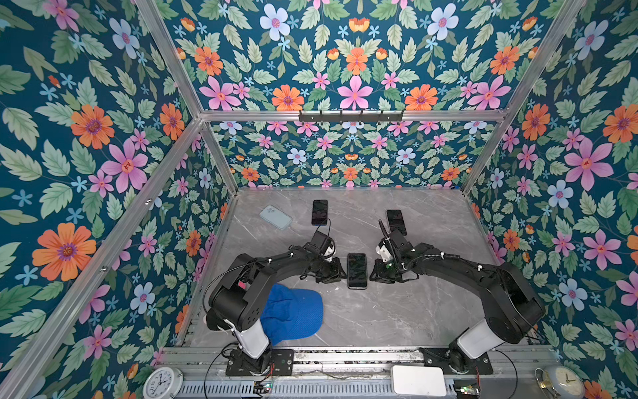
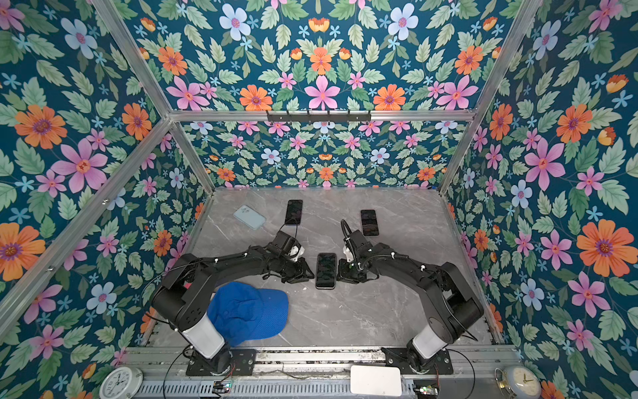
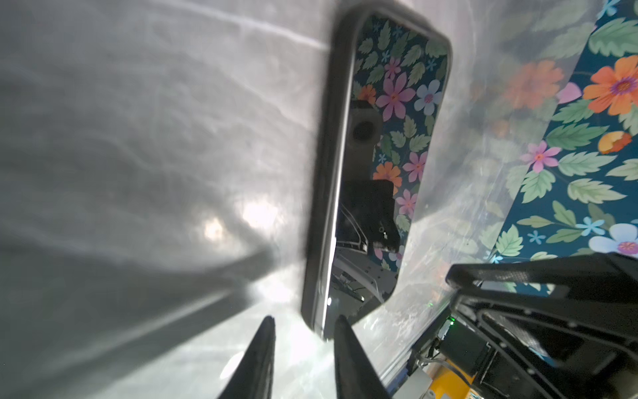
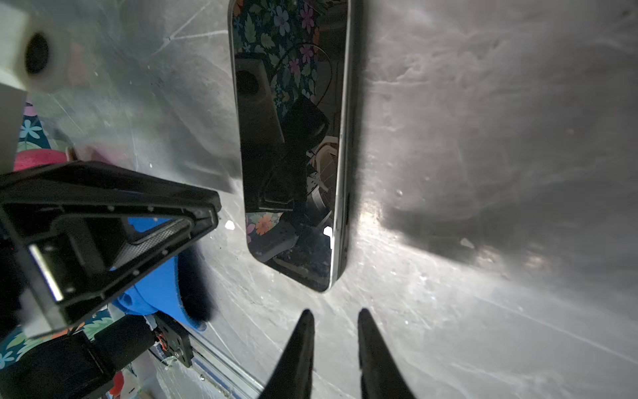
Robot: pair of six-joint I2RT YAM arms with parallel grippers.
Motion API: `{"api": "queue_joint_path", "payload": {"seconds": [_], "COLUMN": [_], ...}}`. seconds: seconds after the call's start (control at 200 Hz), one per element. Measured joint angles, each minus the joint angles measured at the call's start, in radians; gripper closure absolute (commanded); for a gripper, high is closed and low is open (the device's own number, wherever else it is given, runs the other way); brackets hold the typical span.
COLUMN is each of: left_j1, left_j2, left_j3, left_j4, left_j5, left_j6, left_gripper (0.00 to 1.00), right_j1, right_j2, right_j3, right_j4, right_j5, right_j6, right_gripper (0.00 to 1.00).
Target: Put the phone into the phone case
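Phone [image 1: 357, 271]: we see it flat, screen up, mid-tabletop [image 1: 379, 317].
Phone case [image 1: 275, 217]: far left, well apart.
Left claw [image 3: 304, 323]: slightly parted, empty, just left of phone.
Right claw [image 4: 335, 312]: slightly parted, empty, just right.

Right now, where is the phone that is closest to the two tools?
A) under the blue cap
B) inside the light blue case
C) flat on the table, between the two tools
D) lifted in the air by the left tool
C: in both top views the phone lies flat, screen up, on the table, with the left tool on one side of it and the right tool on the other.
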Motion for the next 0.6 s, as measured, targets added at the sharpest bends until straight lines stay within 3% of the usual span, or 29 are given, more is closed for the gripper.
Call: {"api": "queue_joint_path", "payload": {"seconds": [0.215, 0.6], "left_j1": [-0.099, -0.15], "left_j2": [0.027, 0.066], "left_j3": [0.111, 0.161], "left_j4": [-0.143, -0.233], "left_j5": [-0.089, -0.164], "left_j6": [0.045, 0.062], "left_gripper": [0.68, 0.74], "right_j1": [0.013, 0.018], "right_j2": [0.003, 0.003], "right_j3": [-0.011, -0.032], "right_j4": [0.026, 0.051], "right_j5": [0.003, -0.001], "right_j6": [0.022, 0.028], "right_gripper": [0.74, 0.74]}}
